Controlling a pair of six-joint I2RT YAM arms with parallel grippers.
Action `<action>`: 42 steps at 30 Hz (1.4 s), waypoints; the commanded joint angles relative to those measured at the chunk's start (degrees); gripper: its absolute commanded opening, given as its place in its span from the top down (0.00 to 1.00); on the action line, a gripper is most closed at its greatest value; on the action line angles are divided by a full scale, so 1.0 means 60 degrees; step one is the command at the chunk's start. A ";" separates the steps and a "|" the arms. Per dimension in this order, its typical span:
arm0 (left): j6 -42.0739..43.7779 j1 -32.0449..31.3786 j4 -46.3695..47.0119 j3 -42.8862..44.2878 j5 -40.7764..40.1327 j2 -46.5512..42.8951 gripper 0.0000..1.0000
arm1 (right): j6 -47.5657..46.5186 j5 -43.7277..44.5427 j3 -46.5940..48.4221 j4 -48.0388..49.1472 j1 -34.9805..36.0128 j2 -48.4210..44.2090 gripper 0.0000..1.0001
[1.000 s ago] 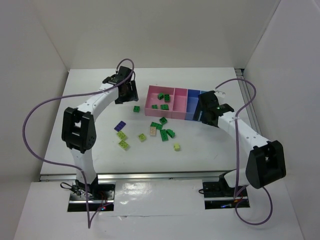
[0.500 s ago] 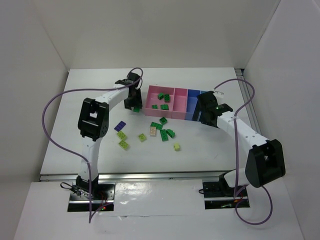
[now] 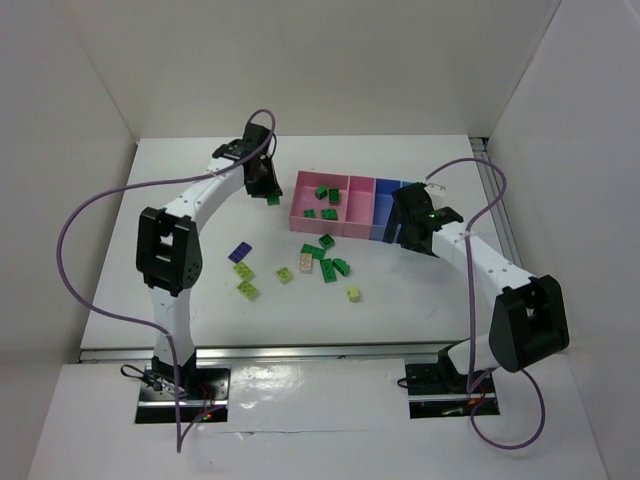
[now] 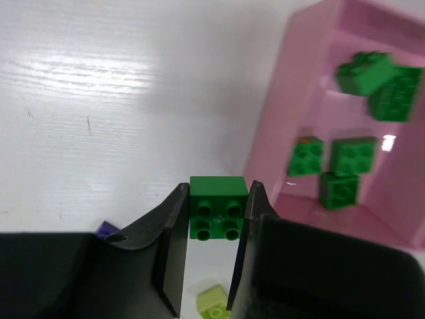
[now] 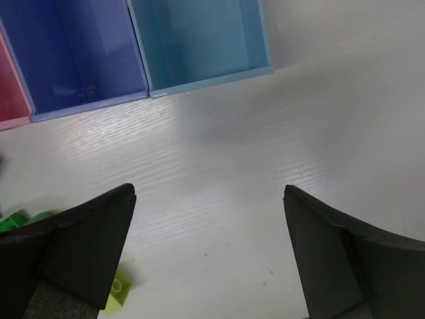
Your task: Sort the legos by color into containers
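Your dark green lego (image 4: 218, 211) is pinched between the two fingers of the left gripper (image 4: 218, 194), studs facing the wrist camera, and it hangs over the white desk (image 4: 99, 100) just outside the left wall of the large pink bin (image 4: 269, 133). That gripper is closed on the brick, one finger flat against each side. From above you see the same brick (image 3: 272, 199) under the left gripper (image 3: 267, 186), beside the bin's left edge but not inside it. Several dark green bricks (image 4: 355, 156) lie inside that large pink bin (image 3: 303, 190). To its right, joined in a row, come the narrower pink bin (image 3: 360, 205), the blue bin (image 5: 73, 46) and the light blue bin (image 5: 199, 40). On the desk nearer you, a loose cluster of dark green legos (image 3: 328, 262) lies with a beige one (image 3: 306, 263) touching it. Yellow-green pieces (image 3: 248, 290) are scattered around, and a purple brick (image 3: 239, 252) sits to the left. Your right gripper (image 5: 209, 252) hovers over bare desk just in front of the blue and light blue bins, its jaws spread wide and holding nothing.
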 commanded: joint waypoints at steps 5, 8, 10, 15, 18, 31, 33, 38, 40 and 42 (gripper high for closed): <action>-0.0106 -0.0657 0.0205 0.1288 0.1071 -0.0429 0.77 | -0.0133 0.0626 0.0613 -0.0002 0.0952 0.0029 0.00; -0.0209 -0.0921 0.0205 0.1771 0.1292 0.0069 0.65 | -0.0615 0.0482 0.0613 0.0348 0.1933 0.0029 0.00; -0.0209 -0.1009 -0.0014 0.2124 0.1409 0.0448 0.47 | -0.1141 -0.0131 0.0467 0.0975 0.2532 -0.0073 0.00; -0.0209 -0.1098 -0.0469 0.2799 0.1497 0.0554 0.14 | -0.2256 -0.2139 0.0247 0.2208 0.2873 0.0217 0.06; 0.0024 -0.1098 -0.0556 0.2799 0.1394 0.0247 0.12 | -0.2696 -0.2975 0.0348 0.2327 0.2960 0.0860 0.12; -0.0852 -0.0586 -0.0440 -0.1738 0.0940 -0.3092 0.28 | -0.2844 -0.2947 0.0716 0.2648 0.3151 0.3148 0.33; -0.0942 -0.0586 -0.0221 -0.2589 0.0940 -0.3386 0.29 | -0.2931 -0.3122 0.0716 0.2649 0.3151 0.3149 0.40; -0.1029 -0.0586 -0.0132 -0.3440 0.0940 -0.3724 0.29 | -0.2932 -0.3241 0.0716 0.2971 0.3239 0.3149 0.45; -0.1029 -0.0586 -0.0132 -0.3543 0.0940 -0.3724 0.30 | -0.3019 -0.3328 0.0803 0.2972 0.3239 0.3061 0.58; -0.1029 -0.0586 -0.0132 -0.3630 0.0940 -0.3724 0.30 | -0.3019 -0.3329 0.0804 0.2972 0.3239 0.2945 0.68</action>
